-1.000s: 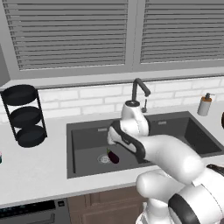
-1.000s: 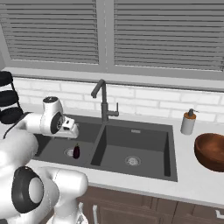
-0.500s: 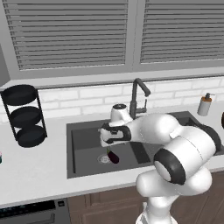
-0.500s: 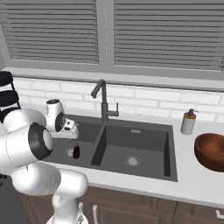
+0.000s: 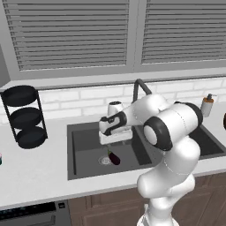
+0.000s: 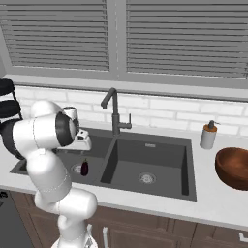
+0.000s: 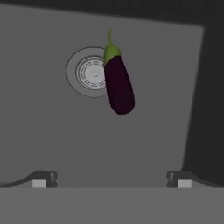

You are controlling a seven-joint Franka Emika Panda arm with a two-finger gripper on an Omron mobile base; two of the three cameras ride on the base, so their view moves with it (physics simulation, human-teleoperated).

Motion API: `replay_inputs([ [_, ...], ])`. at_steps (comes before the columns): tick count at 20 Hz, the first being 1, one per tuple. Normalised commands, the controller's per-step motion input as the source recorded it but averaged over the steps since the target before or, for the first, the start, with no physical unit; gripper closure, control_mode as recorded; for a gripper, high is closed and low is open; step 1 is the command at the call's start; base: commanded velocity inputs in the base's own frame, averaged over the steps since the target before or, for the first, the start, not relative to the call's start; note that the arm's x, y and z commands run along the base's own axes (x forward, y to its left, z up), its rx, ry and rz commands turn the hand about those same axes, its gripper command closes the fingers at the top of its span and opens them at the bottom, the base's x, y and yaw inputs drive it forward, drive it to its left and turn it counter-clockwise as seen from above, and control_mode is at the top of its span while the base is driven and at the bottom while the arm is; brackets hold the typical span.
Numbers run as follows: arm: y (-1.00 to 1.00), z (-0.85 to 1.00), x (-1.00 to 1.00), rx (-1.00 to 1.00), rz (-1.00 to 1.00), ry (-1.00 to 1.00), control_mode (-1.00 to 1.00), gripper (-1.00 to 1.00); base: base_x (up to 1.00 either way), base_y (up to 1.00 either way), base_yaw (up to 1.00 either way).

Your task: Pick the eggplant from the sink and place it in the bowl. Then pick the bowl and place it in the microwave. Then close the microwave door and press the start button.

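No readable labels anywhere, soap bottle (image 6: 209,135) too small to tell. Bowl (image 6: 233,167) cut off at the frame edge on the counter. Arm bent over the sink (image 6: 160,181) w/ gripper (image 7: 111,181) pointing down, jaws spread wide, holding nothing. Eggplant (image 7: 117,83) lies in the left basin, overlapping the drain (image 7: 89,72).

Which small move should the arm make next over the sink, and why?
Probably lower the open end effector straight toward the eggplant. It lies alone on the sink floor by the drain, ahead of the spread fingertips, not yet between them.
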Motion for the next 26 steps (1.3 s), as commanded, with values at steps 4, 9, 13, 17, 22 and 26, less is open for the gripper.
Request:
replay_inputs([
  [4,0.00,-0.47,0.11,0.00,0.00,0.00,-1.00,-1.00,0.00,0.00,0.00],
  [9,0.00,-0.43,0.18,-0.01,-0.01,-0.01,-1.00,-1.00,0.00,0.00,0.00],
  [13,0.00,-0.41,0.32,-0.01,-0.02,0.00,-1.00,-1.00,0.00,0.00,0.00],
  [17,0.05,-0.34,0.30,-0.03,-0.02,0.00,-1.00,-1.00,0.00,0.00,0.00],
  [22,0.08,-0.30,0.24,-0.04,-0.02,0.00,-1.00,-1.00,0.00,0.00,0.00],
  [26,0.01,-0.23,0.11,-0.01,-0.02,0.00,-1.00,-1.00,0.00,0.00,0.00],
])
